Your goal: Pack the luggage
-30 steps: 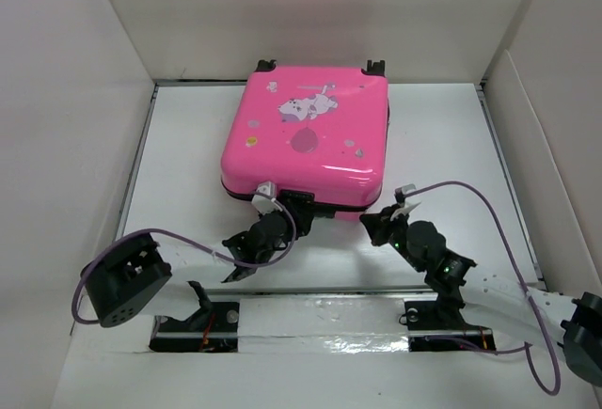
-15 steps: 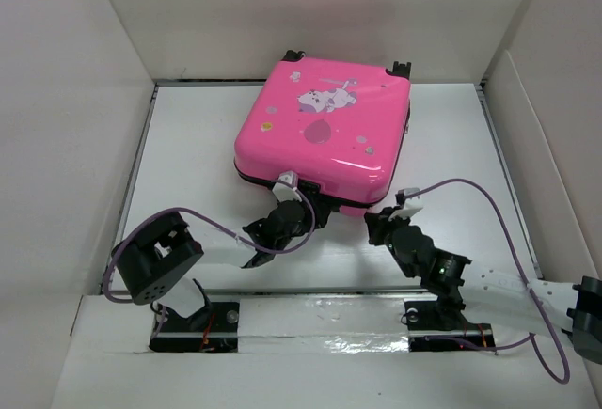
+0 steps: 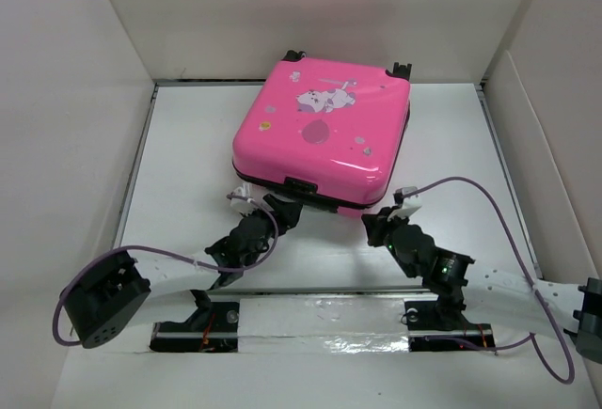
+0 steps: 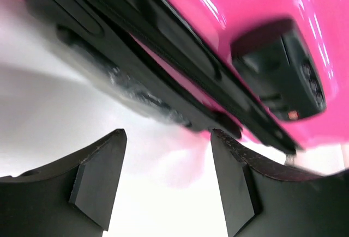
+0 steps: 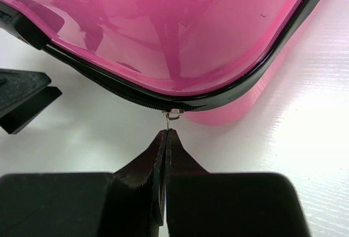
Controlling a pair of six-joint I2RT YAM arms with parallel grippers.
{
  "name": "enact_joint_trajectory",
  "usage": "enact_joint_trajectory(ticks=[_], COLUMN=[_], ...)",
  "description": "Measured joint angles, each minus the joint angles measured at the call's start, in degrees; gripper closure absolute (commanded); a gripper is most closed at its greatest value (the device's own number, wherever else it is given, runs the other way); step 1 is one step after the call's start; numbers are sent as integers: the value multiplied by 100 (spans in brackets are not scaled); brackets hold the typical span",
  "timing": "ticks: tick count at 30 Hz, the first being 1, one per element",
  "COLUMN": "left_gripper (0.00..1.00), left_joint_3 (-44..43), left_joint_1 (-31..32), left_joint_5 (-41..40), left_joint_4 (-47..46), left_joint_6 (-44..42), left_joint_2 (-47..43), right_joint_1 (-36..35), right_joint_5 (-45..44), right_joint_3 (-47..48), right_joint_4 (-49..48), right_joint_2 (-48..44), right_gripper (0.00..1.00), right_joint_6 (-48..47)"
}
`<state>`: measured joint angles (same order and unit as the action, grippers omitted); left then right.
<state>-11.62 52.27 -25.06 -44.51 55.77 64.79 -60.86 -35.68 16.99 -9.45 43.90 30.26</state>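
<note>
White tabletop point(image 3: 188, 146) boxed by white panels, with a pink suitcase point(image 3: 324, 132) lying flat, lid down, black wheels point(image 3: 293, 55) at the far edge. Sits straight ahead of both pincers, its near long side running across their reach. Gripping nothing, left pincer point(image 4: 166, 158) with jaws apart, aimed at the black seam point(image 4: 163, 46), a boxy black latch point(image 4: 283, 79) up to its right. Tips pressed together, right pincer point(image 5: 165, 134) nose-on to a rounded corner, with a small metal zipper pull point(image 5: 172, 115) held by its end between those tips. Nearer that pull by far: the right arm. Glossy hard shell, mirror-slick and curved. Ribbed black trim along the rim. Matte, rubbery pads point(image 4: 98, 182) on the fingers.
</note>
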Motion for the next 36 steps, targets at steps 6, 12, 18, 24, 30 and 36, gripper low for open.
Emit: enact_joint_trajectory(ticks=[6,12,18,24,30,36], left_gripper=[43,48,67,100,100,100], left_joint_3=[-260,-479,-546,-555,-616,-621], left_joint_1=[-282,-461,-555,-566,-529,-313], left_joint_5=[-94,-92,-168,-245,-444,-682], left_joint_4=[-87,-330,-702,-1226,-1742,-2149], left_joint_6=[33,52,127,549,341,256], left_joint_2=[452,999,1373,1742,2114,2385], right_joint_1=[0,0,0,0,0,-7], right_joint_5=[63,164,205,249,417,678], right_joint_3=[-24,-74,-87,-87,-70,750], right_joint_4=[74,109,92,-122,-505,-866], right_joint_2=[-212,-330,-328,-105,315,1672], right_gripper=[100,100,100,100,100,100], right_joint_6=[-4,-2,-7,-39,-105,-398])
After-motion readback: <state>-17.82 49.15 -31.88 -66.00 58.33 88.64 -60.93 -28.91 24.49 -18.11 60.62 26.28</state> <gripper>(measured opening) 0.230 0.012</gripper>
